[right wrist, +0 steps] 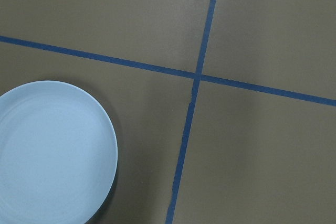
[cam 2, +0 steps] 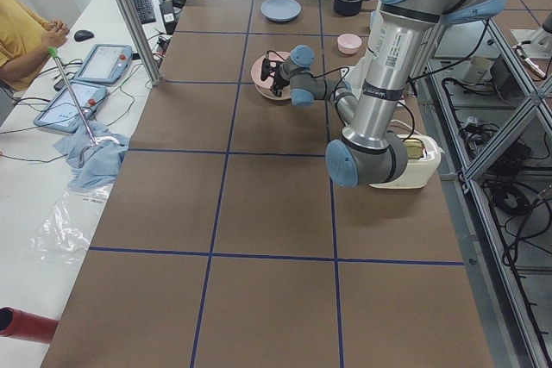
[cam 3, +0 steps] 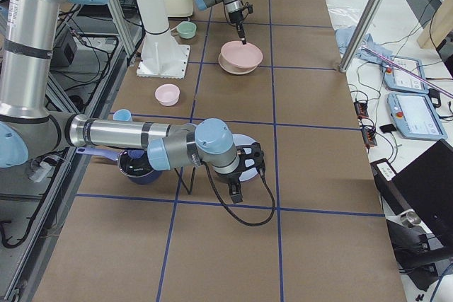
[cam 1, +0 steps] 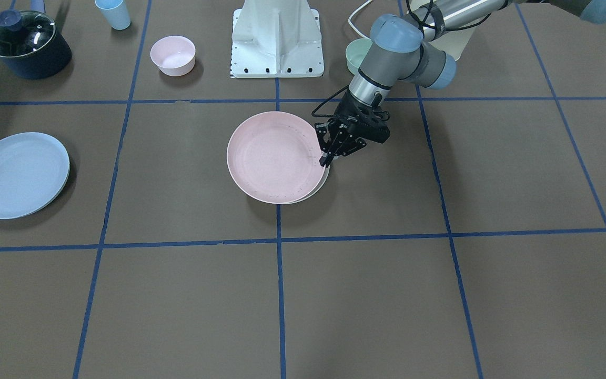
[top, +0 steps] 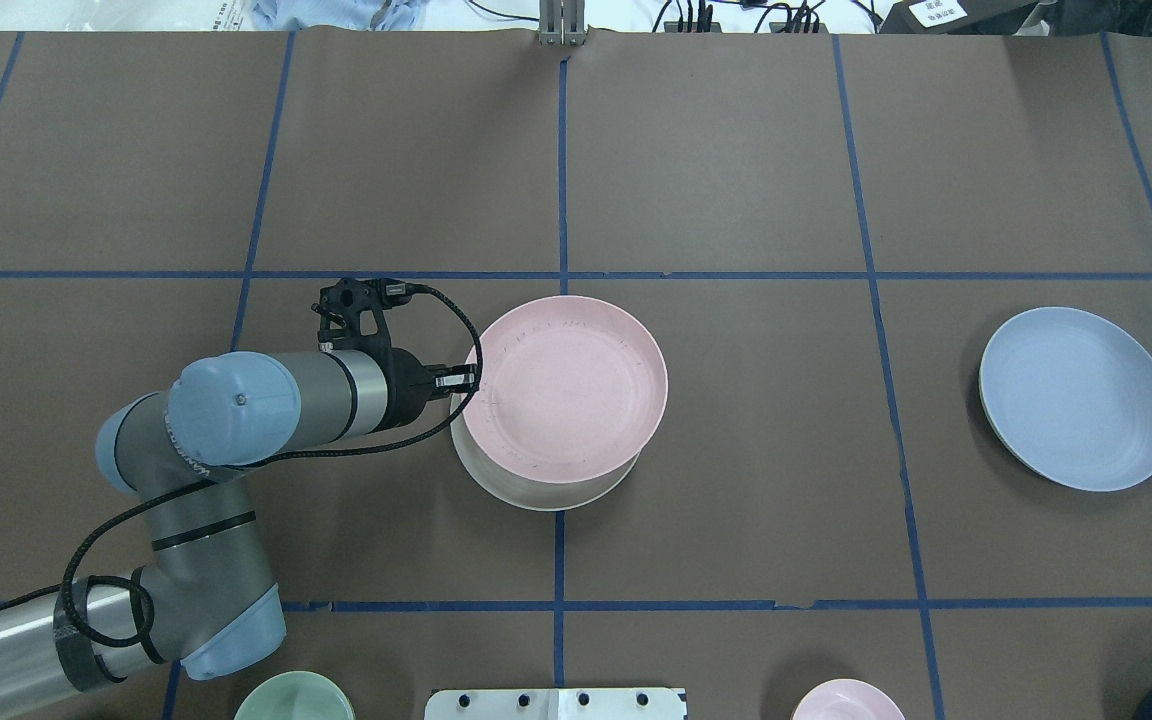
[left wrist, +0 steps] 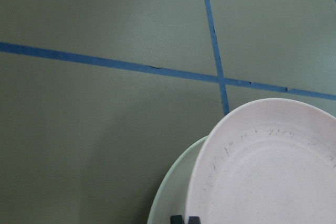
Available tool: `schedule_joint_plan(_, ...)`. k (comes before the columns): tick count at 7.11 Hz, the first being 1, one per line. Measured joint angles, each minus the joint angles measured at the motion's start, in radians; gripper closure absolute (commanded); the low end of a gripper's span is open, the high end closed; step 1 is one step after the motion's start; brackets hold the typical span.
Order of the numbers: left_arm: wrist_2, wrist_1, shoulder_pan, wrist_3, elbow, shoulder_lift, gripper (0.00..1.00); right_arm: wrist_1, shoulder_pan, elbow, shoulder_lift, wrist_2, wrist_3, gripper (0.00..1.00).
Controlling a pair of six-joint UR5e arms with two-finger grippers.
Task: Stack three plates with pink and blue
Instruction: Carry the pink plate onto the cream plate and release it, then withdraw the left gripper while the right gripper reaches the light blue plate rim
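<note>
Two of the three plates were together at the middle of the table point(top: 736, 150), and the third lay apart. I judged the step in hand to be setting the pink plate point(top: 566, 385) onto the cream plate point(top: 536, 497), with the blue plate point(top: 1076, 398) not yet added. The next move, as I read it, called for letting go of the pink rim and drawing clear. The blue plate would then be taken by its rim and carried across to the top.

Findings, from the left of the overhead view:

1. The left arm point(top: 236, 410) came in from the near left corner, forearm roughly level, wrist turned toward the middle.
2. The left gripper point(top: 466, 380) was clamped on the pink plate's left rim.
3. The pink plate lay over the cream plate but off-centre, leaving a crescent of cream showing on the robot's side. I could not tell whether it sat flat or was held slightly tilted.
4. The blue plate lay alone and flat, well apart to the right.
5. The right arm point(cam 3: 141, 136) showed only in the right-hand side view, stretched low. The right gripper point(cam 3: 238, 194) pointed down just beside the blue plate. I could not tell whether it was parted or closed. Its wrist camera showed the plate but no fingers.
</note>
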Motion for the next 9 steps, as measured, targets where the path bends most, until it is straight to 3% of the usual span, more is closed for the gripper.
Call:
schedule_joint_plan(4,0.0,0.003,-0.006,0.041,-0.025,0.018,0.97,-0.001,-0.001,0.0,0.0,0.0,0.0,0.0)
schedule_joint_plan(5,-0.001,0.004,-0.006,0.055,-0.037,0.028,0.53,-0.001,-0.001,0.0,0.0,0.0,0.0,0.0)
schedule_joint_plan(6,0.0,0.004,-0.005,0.062,-0.038,0.033,0.01,-0.001,0.0,-0.001,0.0,0.0,0.0,0.0)
schedule_joint_plan(9,-0.005,0.006,-0.009,0.102,-0.055,0.055,0.0,-0.003,0.0,-0.005,-0.001,0.0,0.001,0.0)
